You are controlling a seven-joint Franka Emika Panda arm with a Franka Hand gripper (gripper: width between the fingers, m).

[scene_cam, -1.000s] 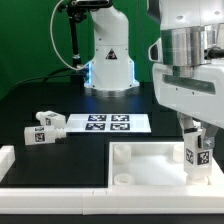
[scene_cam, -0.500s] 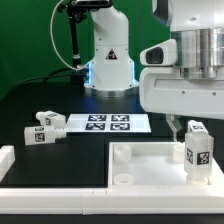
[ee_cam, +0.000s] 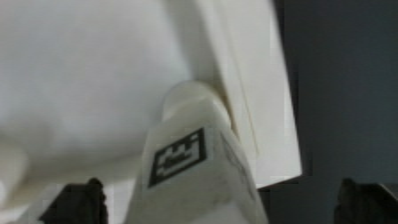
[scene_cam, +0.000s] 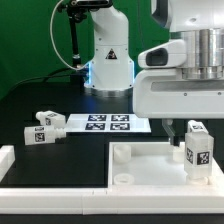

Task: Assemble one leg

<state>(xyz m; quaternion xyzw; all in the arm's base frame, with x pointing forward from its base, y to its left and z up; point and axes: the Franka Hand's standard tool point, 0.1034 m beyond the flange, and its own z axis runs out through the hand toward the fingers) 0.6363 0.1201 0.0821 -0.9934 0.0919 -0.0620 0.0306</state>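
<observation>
A leg (scene_cam: 197,150), a small white block with black-and-white tags, stands upright in the corner socket of the white tabletop (scene_cam: 150,165) on the exterior view's right. My gripper (scene_cam: 182,129) hangs just above it, open. In the wrist view the leg (ee_cam: 187,160) rises between the two dark fingertips (ee_cam: 80,203), with a gap on each side. Beside it in that view lie the tabletop's flat face and rim (ee_cam: 240,70). Two more legs (scene_cam: 47,120) (scene_cam: 40,136) lie on the black table on the exterior view's left.
The marker board (scene_cam: 105,123) lies behind the tabletop. The arm's white base (scene_cam: 108,60) stands at the back. A white raised border (scene_cam: 12,158) runs along the table's front and left side. A black stand (scene_cam: 72,35) rises at the back left.
My gripper has let go of the upright leg. The leg stays standing in the corner socket. The other legs have not moved.
</observation>
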